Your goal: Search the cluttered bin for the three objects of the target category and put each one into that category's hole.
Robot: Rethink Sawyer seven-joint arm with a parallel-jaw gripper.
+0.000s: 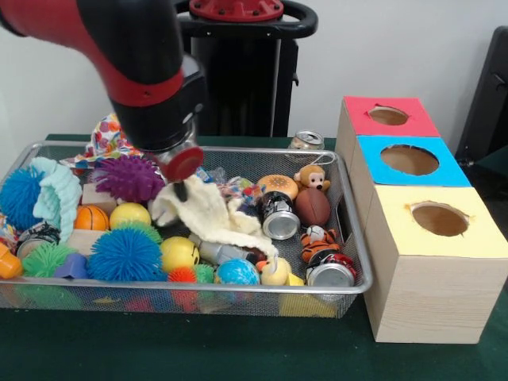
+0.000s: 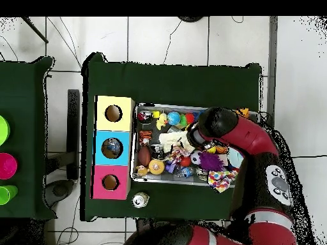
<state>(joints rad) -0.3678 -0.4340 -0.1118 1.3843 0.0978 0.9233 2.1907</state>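
Note:
A wire bin [image 1: 353, 238] [image 2: 135, 143] is full of toys. My gripper [image 1: 181, 189] reaches down into its middle, right at the raised edge of a cream cloth [image 1: 214, 218] [image 2: 172, 140]. Whether it holds the cloth I cannot tell. Silver cans lie in the bin: one [image 1: 279, 218] right of the cloth, one [image 1: 329, 274] at the front right corner; a grey bottle-like thing lies half under the cloth. Beside the bin stand three boxes with holes: red [image 1: 388, 116] [image 2: 110, 182], blue [image 1: 409, 159] [image 2: 112, 148] and yellow [image 1: 439, 218] [image 2: 114, 113]. In the overhead view the arm [image 2: 236, 137] hides the gripper.
Another can [image 1: 305, 141] [image 2: 140, 200] stands outside the bin behind its far right corner. The bin also holds spiky balls [image 1: 123, 254], a purple one [image 1: 127, 176], a toy football [image 1: 313, 206], a monkey [image 1: 311, 178] and a basketball [image 1: 92, 217].

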